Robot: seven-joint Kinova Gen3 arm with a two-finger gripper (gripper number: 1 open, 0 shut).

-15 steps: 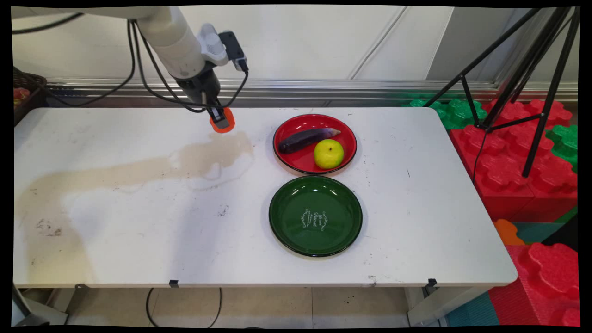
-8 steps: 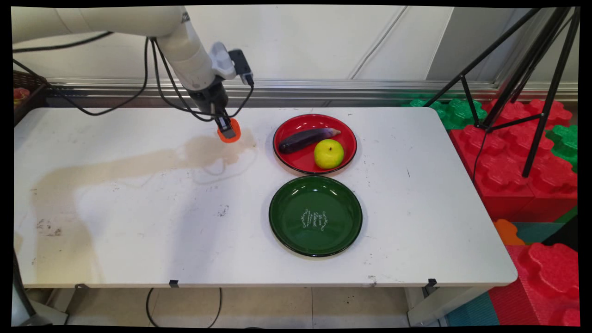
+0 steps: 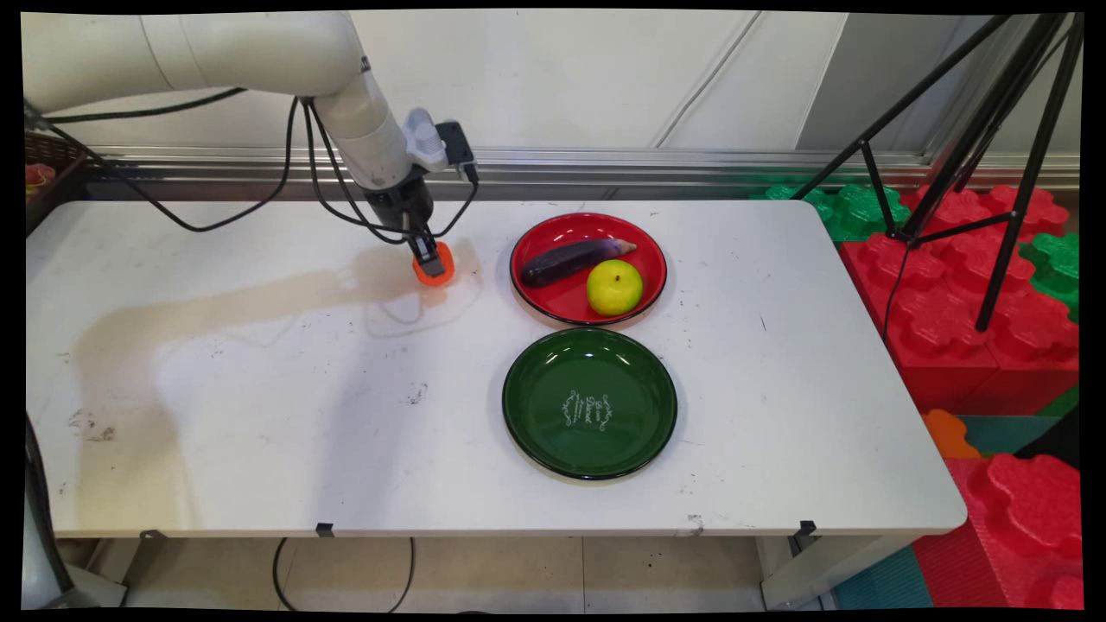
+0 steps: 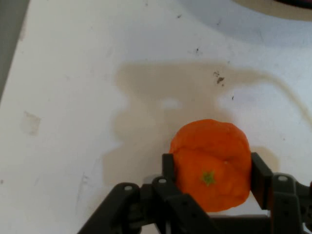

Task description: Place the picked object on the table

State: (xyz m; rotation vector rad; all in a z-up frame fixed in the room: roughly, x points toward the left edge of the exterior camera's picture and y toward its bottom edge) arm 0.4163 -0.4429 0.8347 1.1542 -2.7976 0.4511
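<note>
On the far side of the white table (image 3: 259, 415), left of the red plate (image 3: 540, 238), my fingers (image 4: 168, 168) pinch an orange (image 4: 212, 163); I judge a firm, level squeeze keeps it from slipping.

Orange round fruit (image 4: 212, 163), green stem dimple facing camera, clamped in gripper (image 4: 210, 178), above white table (image 3: 259, 415).

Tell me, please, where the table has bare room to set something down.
The table's whole left and near-left part is bare, as is the strip right of the plates. The green plate holds nothing. It is crowded on the red plate, with the eggplant and yellow-green fruit, and around the gripper holding the orange fruit.
</note>
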